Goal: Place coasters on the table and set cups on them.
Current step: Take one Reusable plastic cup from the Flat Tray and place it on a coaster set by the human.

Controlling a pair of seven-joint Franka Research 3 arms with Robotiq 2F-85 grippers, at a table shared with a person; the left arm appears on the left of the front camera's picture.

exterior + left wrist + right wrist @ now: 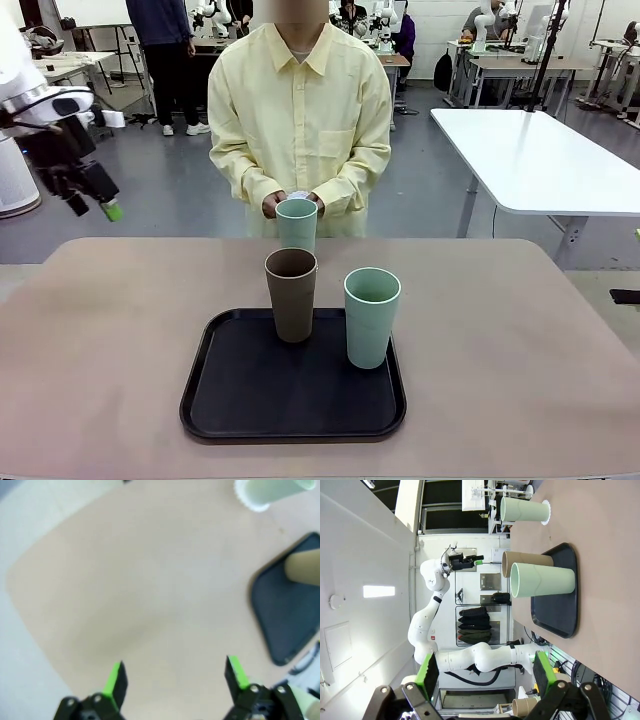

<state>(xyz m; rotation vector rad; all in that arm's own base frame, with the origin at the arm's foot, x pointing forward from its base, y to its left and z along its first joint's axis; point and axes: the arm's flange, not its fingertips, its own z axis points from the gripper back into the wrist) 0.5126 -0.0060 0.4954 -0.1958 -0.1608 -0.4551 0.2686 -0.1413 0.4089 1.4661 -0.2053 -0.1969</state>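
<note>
1 pale mint-green tapered tumbler [296, 224] sits on a white scalloped paper doily [250, 505], tan tabletop [120, 340], 12 o'clock of the black tray [230, 400]. Brown tumbler [291, 295] and 2nd mint tumbler [372, 317] wait on tray. Left gripper [175, 666], right gripper [485, 660]: fingers spread, empty. Next, you likely need 2 more doilies down.

1. I see one pale mint cup [296, 222] standing upright on a white scalloped coaster [248, 502], near the far edge of the tan table [110, 340].
2. The brown cup [291, 293] stands upright on the black tray [250, 400], mid-table.
3. A second mint cup [371, 315] stands just beside it, also upright on the tray.
</note>
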